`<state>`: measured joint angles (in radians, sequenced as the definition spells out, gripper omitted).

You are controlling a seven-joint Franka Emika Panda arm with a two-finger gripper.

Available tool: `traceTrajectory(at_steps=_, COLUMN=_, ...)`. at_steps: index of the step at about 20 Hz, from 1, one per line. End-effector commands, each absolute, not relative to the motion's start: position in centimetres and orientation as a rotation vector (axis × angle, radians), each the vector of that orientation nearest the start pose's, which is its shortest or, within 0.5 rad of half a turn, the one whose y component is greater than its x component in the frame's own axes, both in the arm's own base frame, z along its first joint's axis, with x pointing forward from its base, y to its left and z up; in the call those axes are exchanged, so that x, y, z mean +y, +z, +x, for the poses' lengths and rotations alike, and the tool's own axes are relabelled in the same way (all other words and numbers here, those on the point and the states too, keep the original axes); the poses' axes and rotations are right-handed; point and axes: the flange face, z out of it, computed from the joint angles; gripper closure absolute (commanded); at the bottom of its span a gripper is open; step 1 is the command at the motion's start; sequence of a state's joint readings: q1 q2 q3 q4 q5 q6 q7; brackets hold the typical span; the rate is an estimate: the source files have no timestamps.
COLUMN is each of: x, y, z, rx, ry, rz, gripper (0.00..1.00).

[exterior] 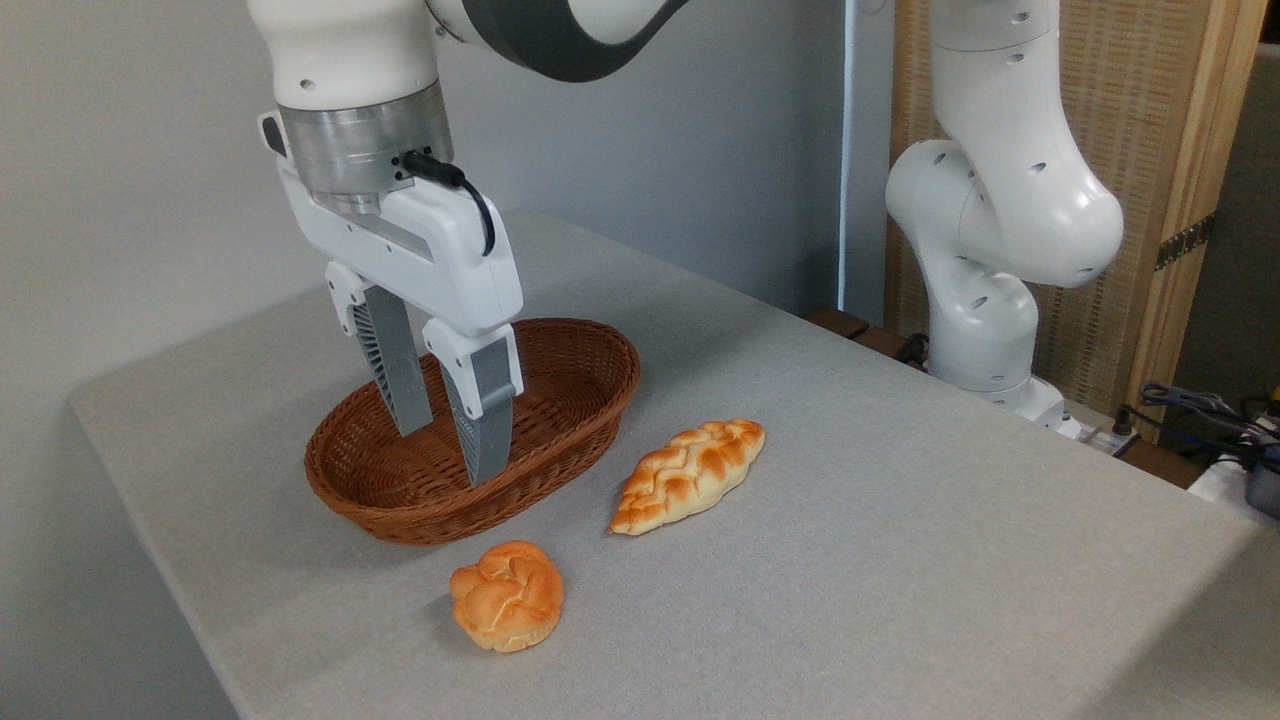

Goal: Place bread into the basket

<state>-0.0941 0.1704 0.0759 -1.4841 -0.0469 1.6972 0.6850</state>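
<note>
Nearest to the camera, the knotted bun (508, 596) sits on the grey surface (900, 560), close to its front edge. Its crust is glossy and golden-orange, and it rests apart from everything else, untouched, just in front of the basket's near rim with a strip of bare cloth between them.

A little farther back and to the right lies the braided loaf (688, 475), long and leaf-shaped, angled so its far tip points up and to the right. It lies beside the basket without touching it.

To the left of the loaf stands the wicker basket (590, 400), oval, shallow and reddish-brown. Nothing lies in the part of its woven floor that shows.

My end effector (450, 455) hangs over the basket, pointing down, with its two grey fingers (395, 365) spread apart and nothing between them. From this view the fingertips fall in front of the basket's inside; whether they reach below the rim or touch the weave I cannot tell. A black cable (470, 195) loops from my wrist to the end effector body.

Farthest back, on the right, my white base column (985, 250) rises beyond the far edge of the surface, in front of a wooden-framed woven panel (1150, 150). Some cables (1195, 410) lie at the right edge.
</note>
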Motion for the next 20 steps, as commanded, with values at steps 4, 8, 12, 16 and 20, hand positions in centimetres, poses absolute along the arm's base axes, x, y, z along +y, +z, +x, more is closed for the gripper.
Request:
traceTrajectory(at_steps=4, x=-0.2, y=58.7, z=61.2, rx=1.029, ry=-0.100, rz=-3.017, gripper=0.00)
traceTrajectory(at_steps=8, x=-0.6, y=58.6, z=61.1, rx=1.046, ry=-0.090, rz=-3.013, gripper=0.00)
traceTrajectory(at_steps=12, x=-1.6, y=59.5, z=60.5, rx=1.075, ry=-0.099, rz=-3.012, gripper=0.00)
traceTrajectory(at_steps=16, x=-3.2, y=59.7, z=60.4, rx=1.112, ry=-0.127, rz=-3.042, gripper=0.00)
traceTrajectory(at_steps=20, x=-2.1, y=59.7, z=60.4, rx=1.101, ry=-0.130, rz=-3.050, gripper=0.00)
